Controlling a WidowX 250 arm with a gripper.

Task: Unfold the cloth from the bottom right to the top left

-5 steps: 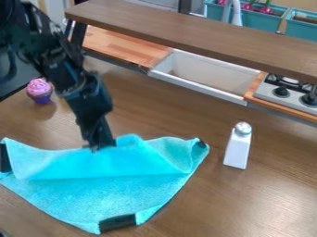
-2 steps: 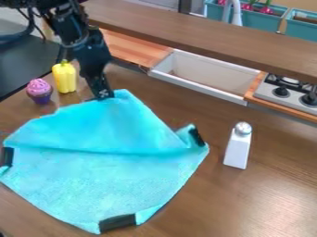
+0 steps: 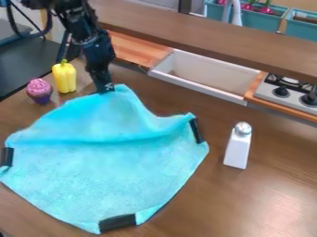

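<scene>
The black gripper [image 3: 105, 89] is at the upper middle-left, shut on the far corner of the turquoise cloth. Most of the cloth [image 3: 105, 171] lies spread on the wooden table, while its far part rises in a soft slope to the fingertips. A shallow crease runs across the cloth's middle. Black patches mark its left, right and near corners; the held corner is covered by the gripper.
A cupcake [image 3: 40, 91] and a yellow pepper [image 3: 64, 77] stand left of the gripper. To the cloth's right is a white shaker [image 3: 238, 145]. A raised brown shelf [image 3: 204, 37], a white sink [image 3: 204, 76] and a stove [image 3: 288, 90] run along the back.
The gripper has moved away toward the back with the cloth's corner. The fold has opened out, its right corner has turned outward, and the yellow pepper has come into sight.
</scene>
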